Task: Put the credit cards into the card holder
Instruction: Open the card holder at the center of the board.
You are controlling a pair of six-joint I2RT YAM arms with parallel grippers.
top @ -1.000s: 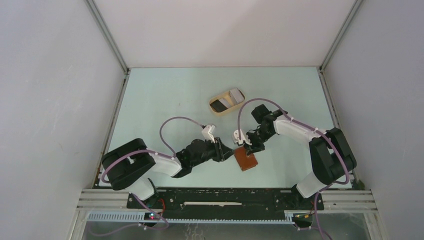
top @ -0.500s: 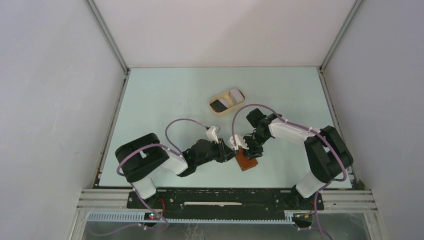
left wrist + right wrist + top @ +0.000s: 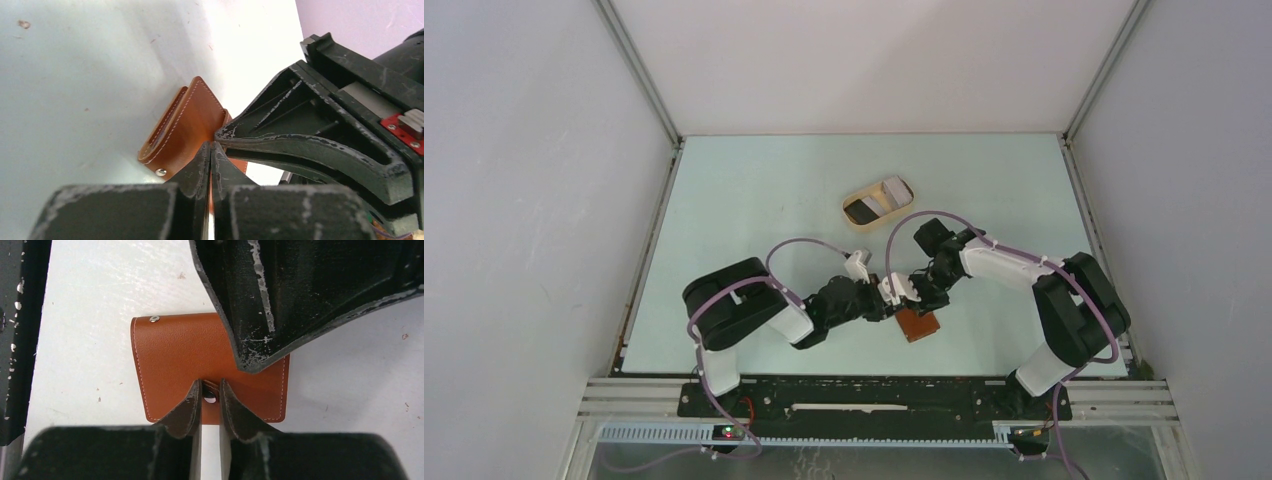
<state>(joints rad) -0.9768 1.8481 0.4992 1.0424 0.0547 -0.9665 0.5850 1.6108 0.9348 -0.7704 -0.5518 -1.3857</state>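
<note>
Right fingers [image 3: 187,405] (wrist bent down) pinch the card holder [image 3: 175,355] by its tab [image 3: 210,399].

No text, label, brand or number can be read in any view. The wallet [image 3: 170,355] shows only plain leather, stitching and metal snaps. The cards [image 3: 864,208] in the tray [image 3: 846,212] are too small to tell any print.
</note>
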